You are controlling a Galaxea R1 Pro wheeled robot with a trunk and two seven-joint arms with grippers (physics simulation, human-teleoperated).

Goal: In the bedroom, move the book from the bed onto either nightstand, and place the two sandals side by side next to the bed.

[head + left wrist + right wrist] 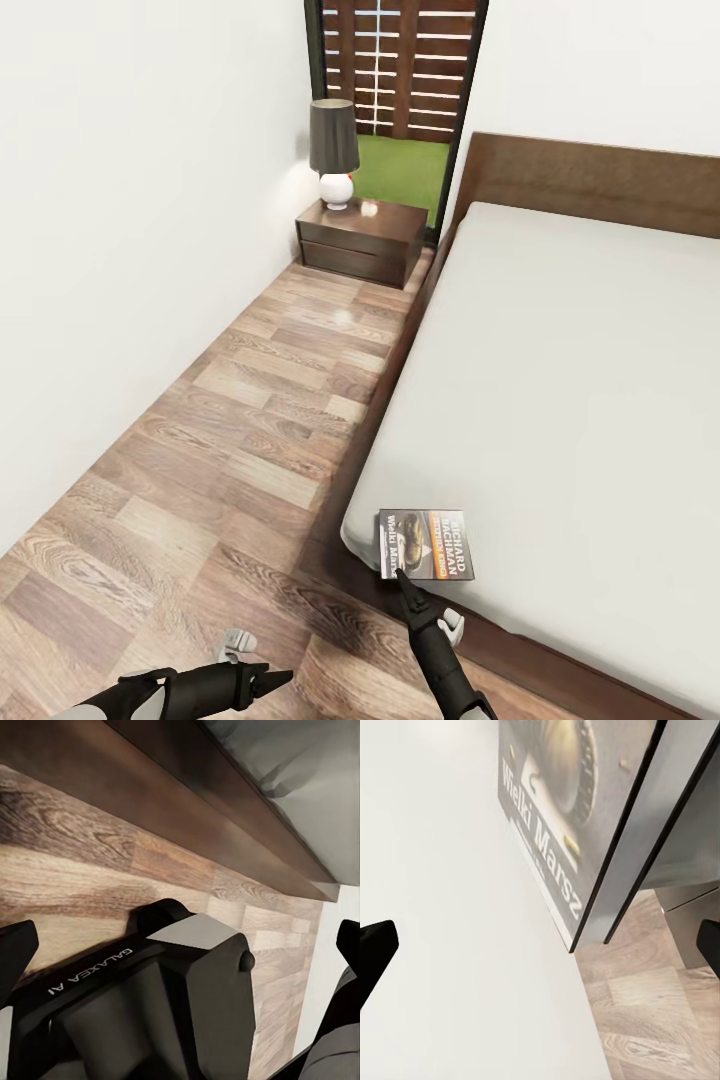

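- At the near corner of the bed (560, 360), the book (425, 545) lay flat on the grey mattress cover, face up, right by the edge above the wood-plank floor (240, 420)
- Book's long axis ran across the bed, roughly parallel to the foot edge; the lettering read sideways from the head view, so the cover's top pointed off to one side rather than toward the headboard (600, 180)
- In the right wrist view the book (577, 817) overhung or met the mattress edge, one corner against the floor beyond; probably why the approach came from the floor side, where an edge is exposed for a pinch
- Right gripper (400, 578) reached up from below the frame, tip at the book's near edge; whether it touched the cover could not be told
- Right fingers stood wide in the wrist view, dark tips at the far sides of the frame, nothing between them but mattress and book
- Left gripper (272, 680) hung low over the floor, clear of the bed, apparently parked out of the way; holding nothing, its two fingers parted at the sides of its wrist view
- Nightstand (362, 238) stood well apart, at the head of the bed against the wall, a lamp (334, 150) on its left part; bare top beside the lamp looked like the likely spot for the book
- Judgement: book pickup step in hand, not yet gripped
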